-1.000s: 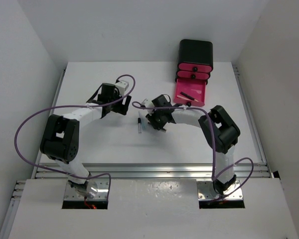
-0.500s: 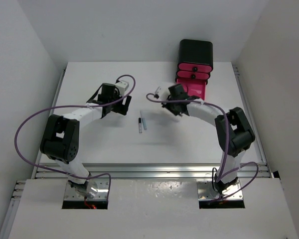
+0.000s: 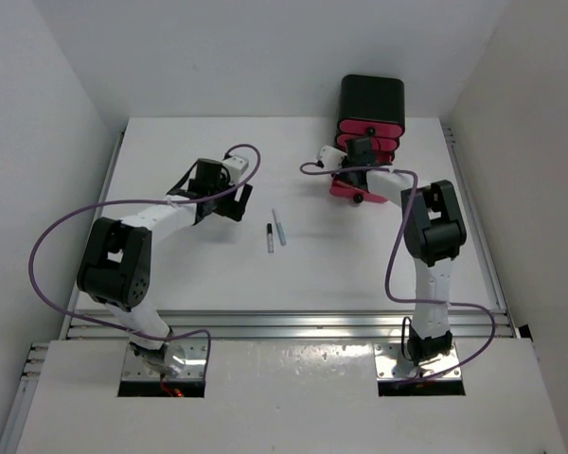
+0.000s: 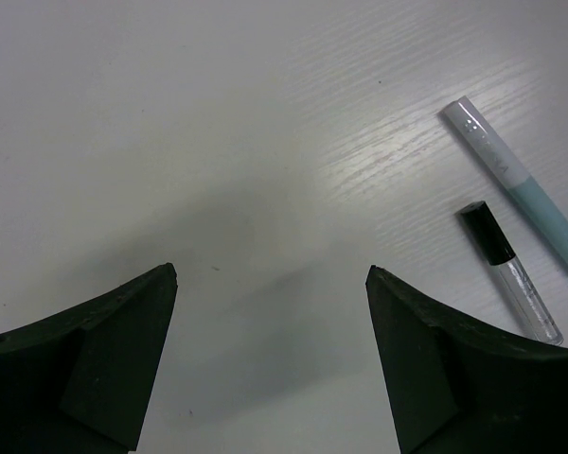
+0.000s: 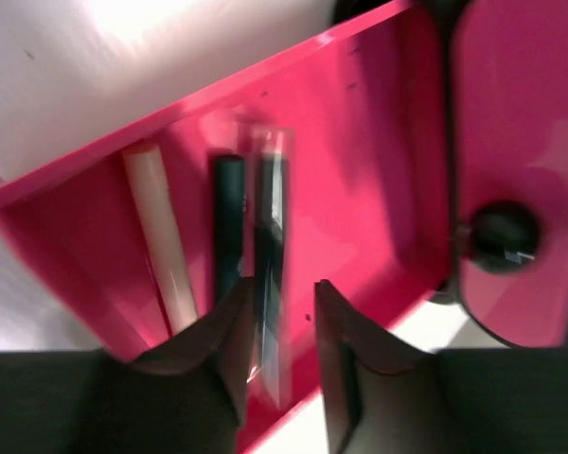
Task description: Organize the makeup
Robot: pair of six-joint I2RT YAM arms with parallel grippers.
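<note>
Because blur smears the right wrist view, I cannot tell whether the narrowly parted right end effector (image 5: 282, 288) grips the clear stick (image 5: 270, 236) in the drawer (image 5: 379, 189). A black stick (image 5: 229, 218) and a peach stick (image 5: 161, 236) lie alongside. The left end effector (image 4: 270, 274) hangs released above the desk (image 3: 170, 265). A blue stick (image 4: 516, 184), its end cropped, and a capped stick (image 4: 511, 274) lie just to its right.

The right arm (image 3: 424, 232) has swung away from the middle of the surface (image 3: 170, 274), over to the open pink drawer (image 5: 379, 142); the right tool (image 5: 282, 350) now hangs above sticks (image 5: 229, 218) lying inside; the silver-blue stick (image 3: 279, 227) it covered lies bare beside the black-capped one (image 3: 269, 238).
</note>
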